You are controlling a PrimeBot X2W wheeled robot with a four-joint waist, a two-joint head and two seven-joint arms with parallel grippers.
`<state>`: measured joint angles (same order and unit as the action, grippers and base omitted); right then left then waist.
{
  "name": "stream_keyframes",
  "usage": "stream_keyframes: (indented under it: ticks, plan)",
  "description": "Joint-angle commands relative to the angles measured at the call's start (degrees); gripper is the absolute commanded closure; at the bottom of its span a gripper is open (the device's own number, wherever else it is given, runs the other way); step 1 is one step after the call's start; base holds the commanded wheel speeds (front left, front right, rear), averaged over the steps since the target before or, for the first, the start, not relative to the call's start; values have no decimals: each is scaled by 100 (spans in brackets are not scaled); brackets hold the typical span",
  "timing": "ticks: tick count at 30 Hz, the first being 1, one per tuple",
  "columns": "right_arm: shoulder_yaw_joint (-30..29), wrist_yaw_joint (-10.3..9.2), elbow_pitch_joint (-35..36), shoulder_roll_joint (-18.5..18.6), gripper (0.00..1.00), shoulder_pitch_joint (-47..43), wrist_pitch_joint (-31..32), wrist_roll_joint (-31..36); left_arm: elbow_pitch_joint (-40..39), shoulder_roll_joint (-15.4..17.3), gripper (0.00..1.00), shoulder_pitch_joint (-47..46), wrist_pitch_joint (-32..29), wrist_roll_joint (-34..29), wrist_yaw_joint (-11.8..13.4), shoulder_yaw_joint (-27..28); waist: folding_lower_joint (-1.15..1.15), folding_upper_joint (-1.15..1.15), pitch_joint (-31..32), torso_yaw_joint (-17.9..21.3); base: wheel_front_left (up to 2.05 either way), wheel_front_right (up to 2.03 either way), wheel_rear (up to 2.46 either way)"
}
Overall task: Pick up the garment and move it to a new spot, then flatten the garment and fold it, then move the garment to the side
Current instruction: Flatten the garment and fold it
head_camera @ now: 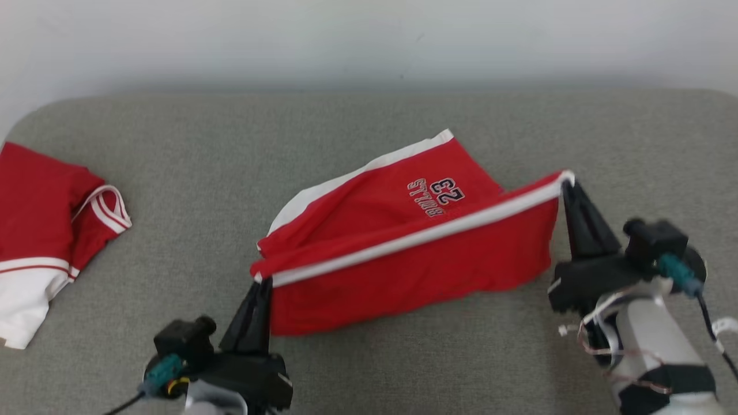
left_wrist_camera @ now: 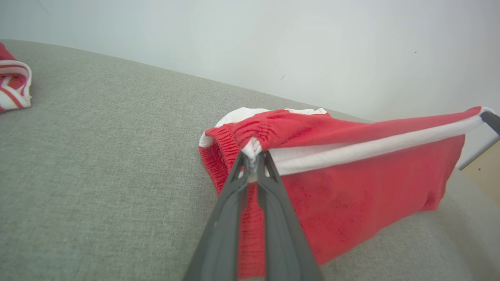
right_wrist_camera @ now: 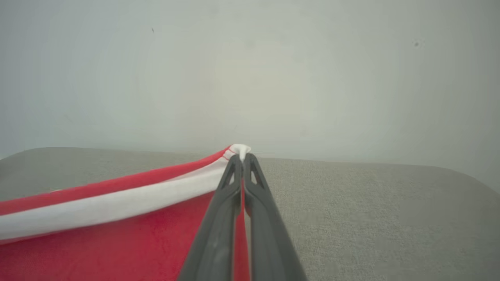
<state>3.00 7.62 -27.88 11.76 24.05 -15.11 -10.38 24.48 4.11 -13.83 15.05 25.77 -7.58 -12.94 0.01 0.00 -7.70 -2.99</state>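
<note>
The garment (head_camera: pixel 403 248) is a pair of red shorts with a white side stripe and "BULLS 23" printed on it, on the grey surface. Its near edge is lifted and stretched taut between both grippers, while the far part lies on the surface. My left gripper (head_camera: pixel 262 283) is shut on the waistband corner (left_wrist_camera: pixel 253 150) at the lower left. My right gripper (head_camera: pixel 568 183) is shut on the opposite corner (right_wrist_camera: pixel 239 150) at the right, held higher. The red cloth (right_wrist_camera: pixel 117 242) hangs below the white stripe.
A second red and white garment (head_camera: pixel 46 230) lies crumpled at the left edge of the grey padded surface (head_camera: pixel 173 150), seen also as a garment corner (left_wrist_camera: pixel 13 84). A pale wall (head_camera: pixel 369 40) rises behind the surface's rounded far edge.
</note>
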Motion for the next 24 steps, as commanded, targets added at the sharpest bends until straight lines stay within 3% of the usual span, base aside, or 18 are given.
stream_keyframes:
  ticks: [1,11,16,24]
  plan:
    - [10,-22,-72,67,100,256,-3,35,16,-1,100,-187,19,-36,17,16,-1,0,-416,-259,0,0,0]
    - [287,-21,-952,507,100,1939,-3,448,187,-97,100,-1274,18,-393,16,-274,-1,0,-1275,-683,0,0,0]
    - [489,-21,-1338,663,100,2482,-3,599,204,-121,100,-1634,19,-413,16,-153,-1,0,-1529,-828,0,0,0]
    - [619,-21,-1760,658,100,3026,-3,656,194,-121,100,-2003,18,-125,16,-347,-1,0,-1761,-982,0,0,0]
